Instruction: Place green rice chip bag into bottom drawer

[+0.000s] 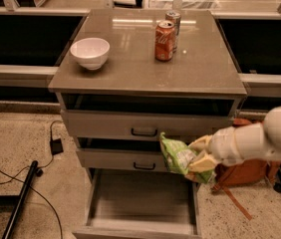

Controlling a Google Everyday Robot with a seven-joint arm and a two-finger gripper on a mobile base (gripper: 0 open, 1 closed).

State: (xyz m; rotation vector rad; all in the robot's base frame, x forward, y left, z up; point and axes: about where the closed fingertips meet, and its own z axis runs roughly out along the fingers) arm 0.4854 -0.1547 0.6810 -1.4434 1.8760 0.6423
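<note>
Against the dark window wall stands a grey-beige cabinet [145, 76] with a smooth, shiny top, the biggest thing before me. Its bottom drawer [140, 195] is pulled far out toward the floor, showing a flat grey floor and low walls with nothing lying in it. From the right a thick white arm [265, 139] reaches in across the cabinet's front. Above the open tray sit the two upper drawers [145, 126], each with a small dark handle and each pulled out a little (a dark gap shows over both).

Behind the arm, on the speckled floor to the right of the cabinet, an orange-brown pack [247, 171] trails a loose strap.

At the arm's tip the gripper [200, 153] hangs in front of the middle drawer's right part, above the right side of the open tray. Its pale fingers [204, 162] are pinched onto the green rice chip bag [178, 157], which is held in the air, crumpled and tilted, clear of the tray's floor.

On the top, a white bowl [89, 53] sits at the left. Right of centre stands an orange soda can [164, 40], with a second can [174, 20] close behind it.

Down on the left, a small black adapter [57, 146] lies among thin cables [11, 176].
</note>
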